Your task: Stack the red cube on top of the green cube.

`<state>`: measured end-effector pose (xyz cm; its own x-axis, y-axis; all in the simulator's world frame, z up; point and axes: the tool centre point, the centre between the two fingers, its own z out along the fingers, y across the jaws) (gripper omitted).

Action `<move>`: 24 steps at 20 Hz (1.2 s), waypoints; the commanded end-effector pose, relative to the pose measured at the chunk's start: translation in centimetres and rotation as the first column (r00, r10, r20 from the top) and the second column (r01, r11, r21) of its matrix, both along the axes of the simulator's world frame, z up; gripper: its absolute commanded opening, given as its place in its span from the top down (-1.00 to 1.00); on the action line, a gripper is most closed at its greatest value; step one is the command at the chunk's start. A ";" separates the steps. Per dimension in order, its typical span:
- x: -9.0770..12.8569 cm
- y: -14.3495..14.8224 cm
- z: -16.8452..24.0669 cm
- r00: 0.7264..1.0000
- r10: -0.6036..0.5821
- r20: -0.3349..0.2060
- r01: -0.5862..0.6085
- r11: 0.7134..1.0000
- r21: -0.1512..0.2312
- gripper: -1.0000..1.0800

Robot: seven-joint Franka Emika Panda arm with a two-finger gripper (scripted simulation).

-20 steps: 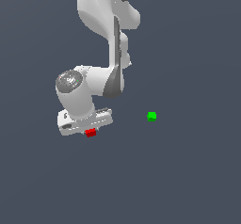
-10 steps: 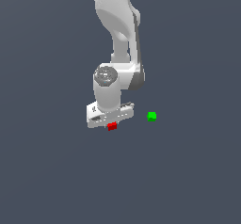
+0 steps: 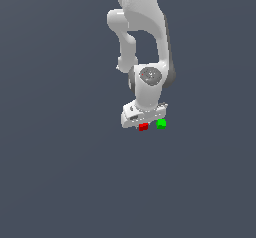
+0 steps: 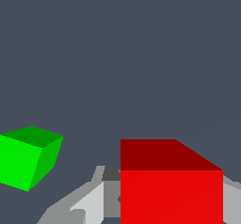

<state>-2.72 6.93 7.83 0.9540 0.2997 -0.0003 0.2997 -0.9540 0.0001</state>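
The red cube (image 3: 143,127) sits under the white hand, and my gripper (image 3: 143,126) is shut on it. In the wrist view the red cube (image 4: 171,185) fills the space between my grey fingers (image 4: 87,203). The green cube (image 3: 161,124) rests on the grey floor just to the exterior view's right of the red one, a small gap apart. In the wrist view the green cube (image 4: 28,158) lies beside the held cube, not under it. The fingertips are mostly hidden behind the red cube.
A plain dark grey floor (image 3: 60,172) surrounds both cubes. The white arm (image 3: 140,27) rises above the hand.
My gripper has carried the red cube toward the exterior view's right, from well away from the green cube to right beside it. The green cube has stayed put.
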 end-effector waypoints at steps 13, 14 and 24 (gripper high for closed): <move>-3.9 10.1 -1.7 1.000 -0.001 0.000 0.001 1.000 0.000 1.00; -4.0 10.4 -1.8 1.000 -0.001 0.000 0.001 1.000 0.000 1.00; -4.0 10.6 -1.8 1.000 -0.001 0.000 0.001 1.000 0.000 -0.92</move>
<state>-6.71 17.57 6.02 0.9543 0.2988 0.0000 0.2988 -0.9543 -0.0002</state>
